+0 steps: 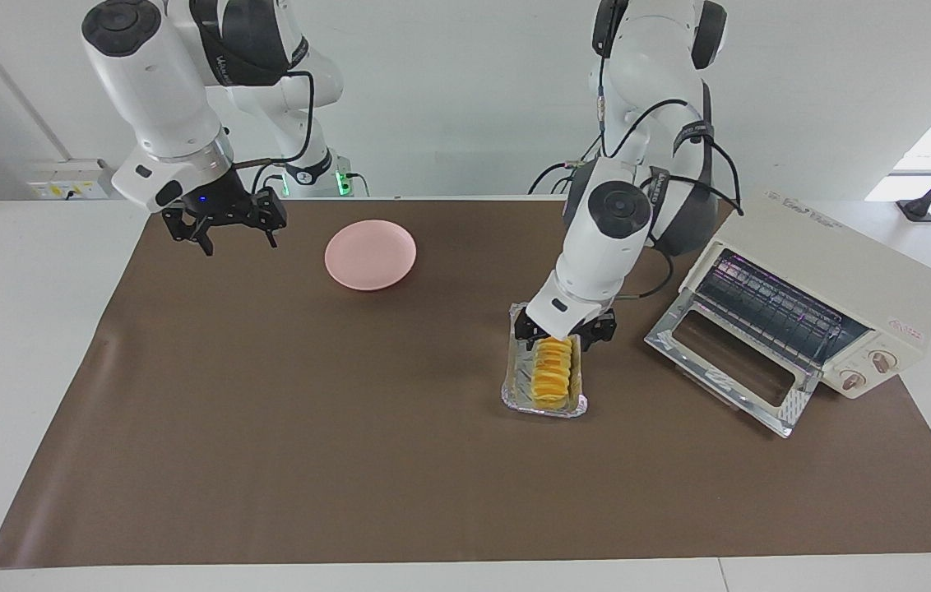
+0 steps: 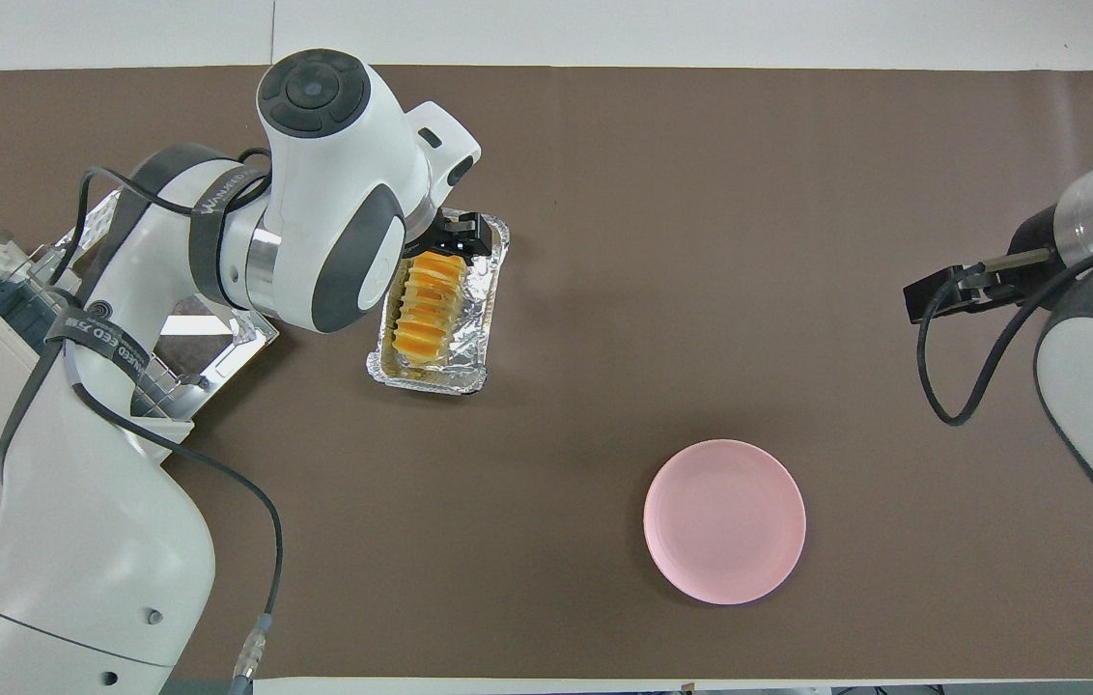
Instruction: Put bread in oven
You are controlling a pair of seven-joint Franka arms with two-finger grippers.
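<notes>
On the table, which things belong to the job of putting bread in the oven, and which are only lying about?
Belong to the job:
- bread, in the foil tray
- oven, door open
- left end effector, at the bread

Just lying about:
- pink plate
- right end effector, waiting above the table

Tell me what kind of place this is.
Probably a robotics lab staged as a kitchen: two arms at a brown-covered table, with a toaster oven, bread in a foil tray, and a pink plate.
</notes>
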